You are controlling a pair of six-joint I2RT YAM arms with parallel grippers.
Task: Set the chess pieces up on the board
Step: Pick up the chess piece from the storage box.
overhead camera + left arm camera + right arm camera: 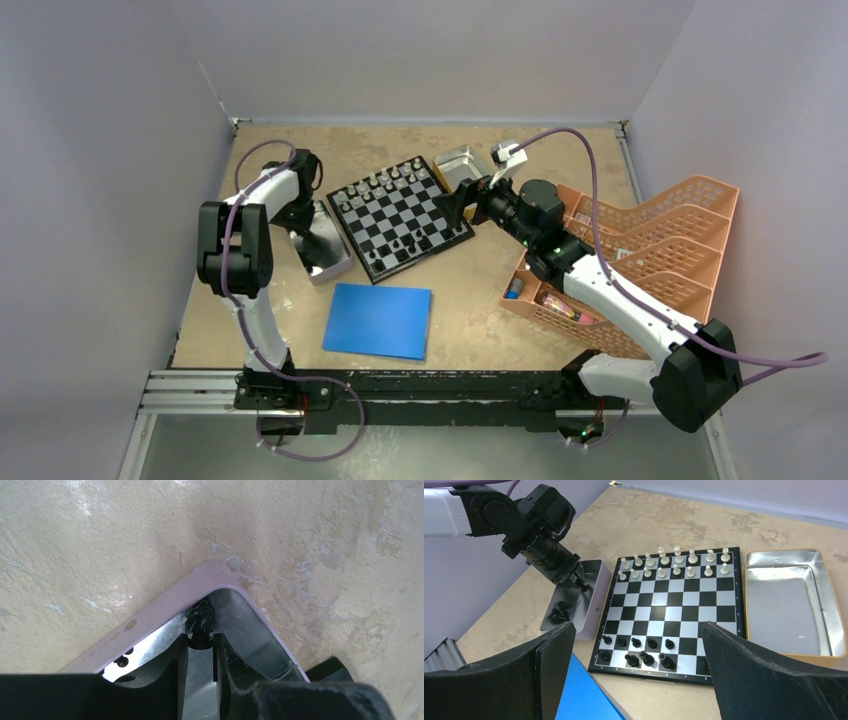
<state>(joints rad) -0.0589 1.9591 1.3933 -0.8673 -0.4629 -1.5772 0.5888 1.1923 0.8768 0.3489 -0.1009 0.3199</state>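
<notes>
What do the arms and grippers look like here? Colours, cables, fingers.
The left arm and right arm have white links with black joint housings. A purple cable loops along each. The left gripper and right gripper have broad, flat, matte black fingers. Small green lights show on the right arm.

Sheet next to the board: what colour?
Plain blue; the sheet shows best in the top external view.

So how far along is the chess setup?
Done: white pieces fill both far rows of the board; black pieces only partly fill the near rows. In hand: left end effector grips a black piece in the tray corner. Left: loose black pieces in that tray; right end effector open, empty.
</notes>
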